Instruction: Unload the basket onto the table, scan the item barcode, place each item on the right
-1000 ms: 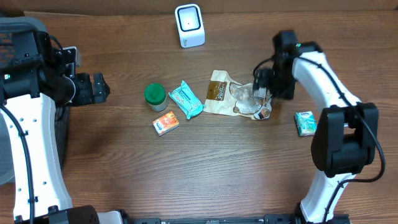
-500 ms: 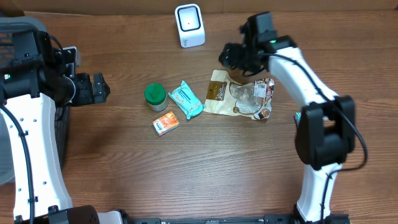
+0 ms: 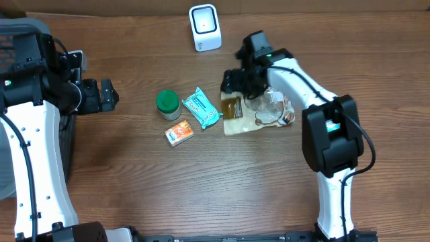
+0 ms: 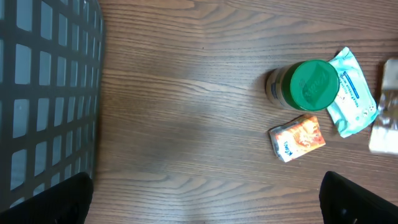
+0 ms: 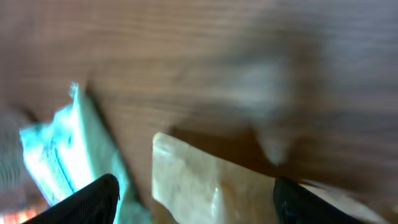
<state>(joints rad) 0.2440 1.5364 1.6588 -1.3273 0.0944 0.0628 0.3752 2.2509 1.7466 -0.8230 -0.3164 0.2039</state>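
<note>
Four small items lie mid-table. I judge the pouch, the rightmost, is the one to scan; it lies flat just beside a teal packet. My right gripper is down at its left end, pushing it towards me, jaws wide apart, nothing clamped. This looks like a turning push: next, sweep the pouch's left end further round towards me. My left gripper hangs fully open, empty, well apart.
</note>
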